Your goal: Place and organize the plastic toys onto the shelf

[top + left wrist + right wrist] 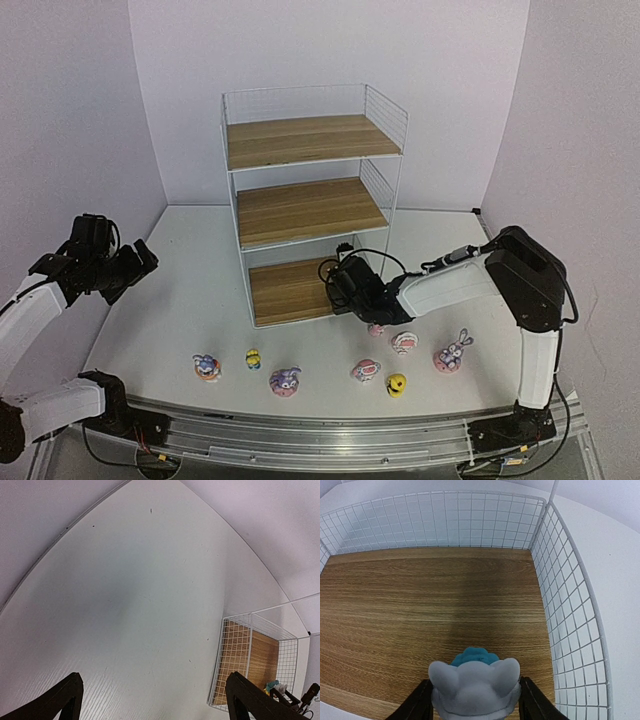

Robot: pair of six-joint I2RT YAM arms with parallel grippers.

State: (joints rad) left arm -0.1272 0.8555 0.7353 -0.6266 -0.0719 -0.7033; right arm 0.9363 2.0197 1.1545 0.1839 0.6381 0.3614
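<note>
There's the right gripper [476, 702], poked into the bottom tier of the tall white wire-mesh shelf with brown wood-grain boards [300, 140]. Right between its black fingers [417, 706] sits a small lilac-grey plastic figurine with two rounded ears and a teal tuft [475, 682], over the front edge of the lowest board, with the mesh wall off to the gripper's right. The fingers sit tight against both its sides; pinching or only touching, I cannot tell. Just under that wrist a small pink toy [376, 328] stands on the white table [180, 300], and nearer the arm bases there's a purple long-eared bunny on a pink base [452, 353] and a yellow figurine [397, 384] among a loose row. The left gripper [135, 262] hangs well left of the shelf, jaws spread wide, nothing between them.
</note>
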